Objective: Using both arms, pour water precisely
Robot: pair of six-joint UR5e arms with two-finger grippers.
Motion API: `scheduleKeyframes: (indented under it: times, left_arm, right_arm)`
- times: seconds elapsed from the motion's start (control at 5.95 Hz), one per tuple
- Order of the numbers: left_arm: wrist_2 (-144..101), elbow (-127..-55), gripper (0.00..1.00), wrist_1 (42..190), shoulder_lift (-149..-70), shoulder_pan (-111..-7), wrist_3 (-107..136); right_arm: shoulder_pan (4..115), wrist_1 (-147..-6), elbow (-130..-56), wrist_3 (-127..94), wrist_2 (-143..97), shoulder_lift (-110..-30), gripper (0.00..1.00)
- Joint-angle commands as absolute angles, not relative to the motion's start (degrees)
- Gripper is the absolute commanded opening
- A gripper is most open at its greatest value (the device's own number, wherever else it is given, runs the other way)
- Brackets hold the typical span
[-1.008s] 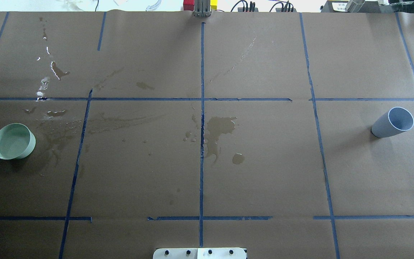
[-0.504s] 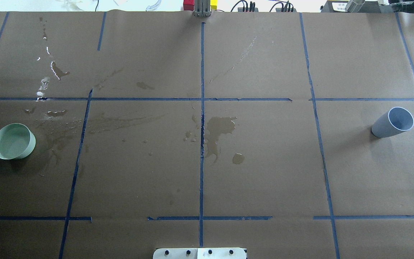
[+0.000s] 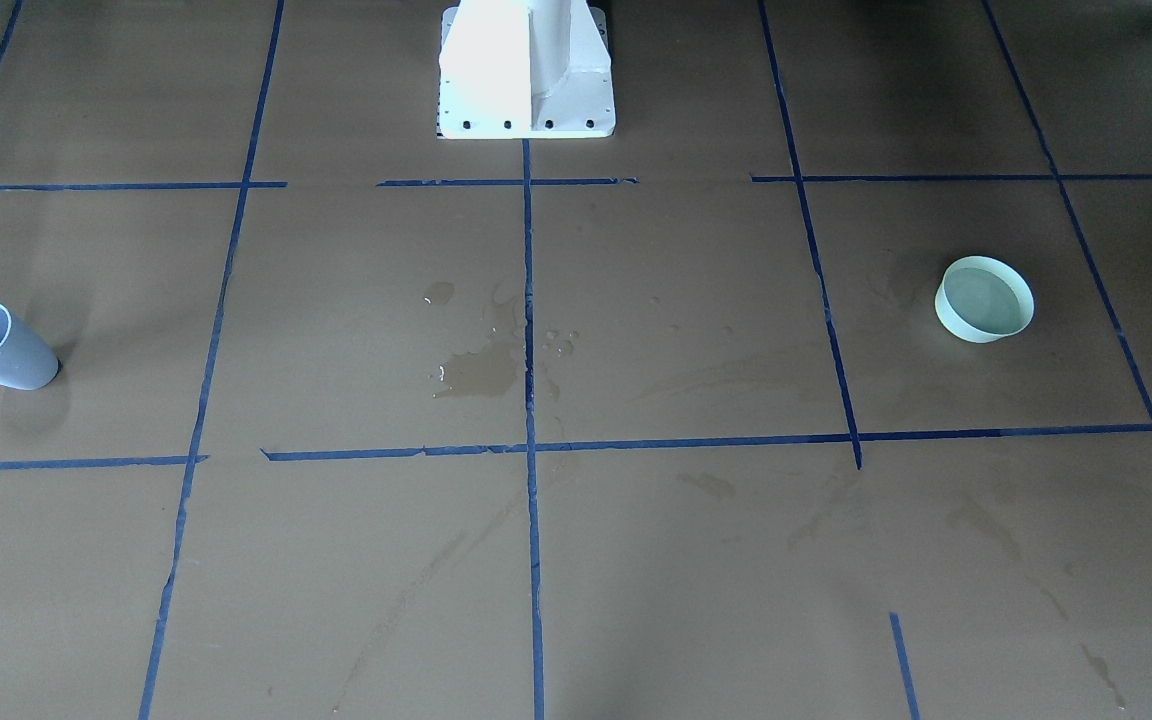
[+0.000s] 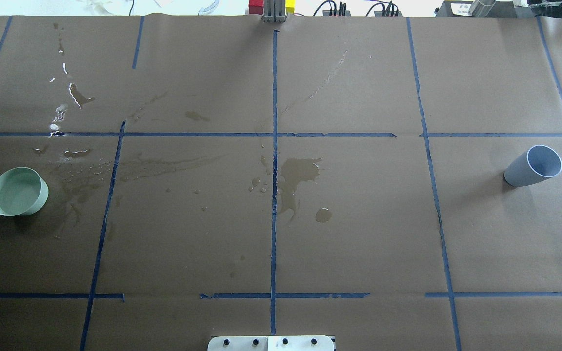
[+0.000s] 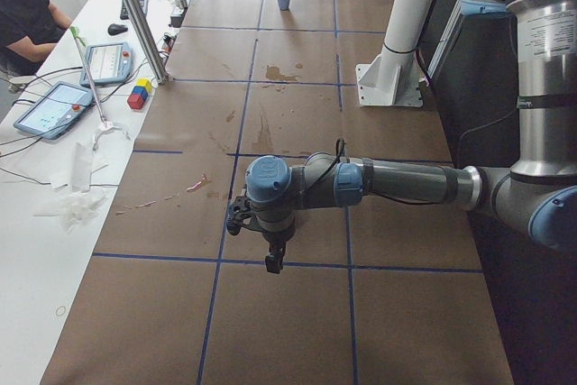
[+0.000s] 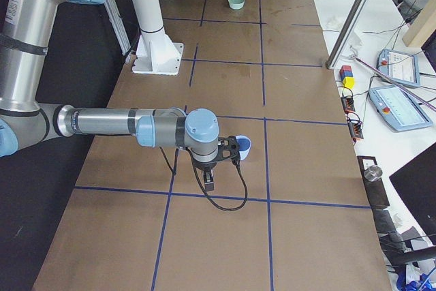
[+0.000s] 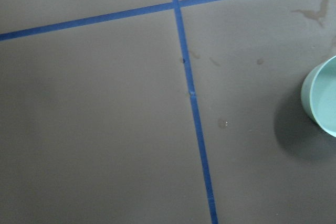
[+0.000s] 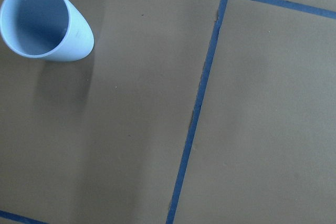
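Two arms stretch out level above the table, and I describe places from the dark wet stain in the middle of the brown paper. The left arm hangs on the robot's left of the stain, well apart from it, and the left gripper points down to the paper. This gripper shows only in a side view, so I cannot tell if its fingers are wide or narrow. The right arm hangs on the robot's right of the stain, also well apart, with the right gripper pointing down. Here too I cannot tell how the fingers stand.

A pale blue cup stands upright on the paper, well apart from the stain on the robot's right, near the right wrist. A pale green bowl stands well apart from the stain on the robot's left.

Some water shows as small shining drops just beside the stain, on its left-arm side. If the cup or the bowl holds water, I cannot tell. The white pedestal stands on the robot's side of the stain, and a blue tape line runs along the stain's edge.
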State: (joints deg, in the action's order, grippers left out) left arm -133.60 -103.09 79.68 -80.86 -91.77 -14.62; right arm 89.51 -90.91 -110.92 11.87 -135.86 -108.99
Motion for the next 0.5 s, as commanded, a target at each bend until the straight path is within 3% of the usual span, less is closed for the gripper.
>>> scheduleKeyframes:
  times: [0.0, 0.34]
  left_arm:
    - [-133.42, -101.7, 1.0, 78.58, -80.68, -91.76, -14.5]
    - [-133.33, -101.69, 1.0, 78.57, -80.94, -91.76, -14.94]
  right_arm:
    - [89.47, -90.97, -110.92, 11.87, -135.88, -109.07, 1.0]
    - [89.47, -90.97, -110.92, 11.95, -135.88, -109.25, 1.0]
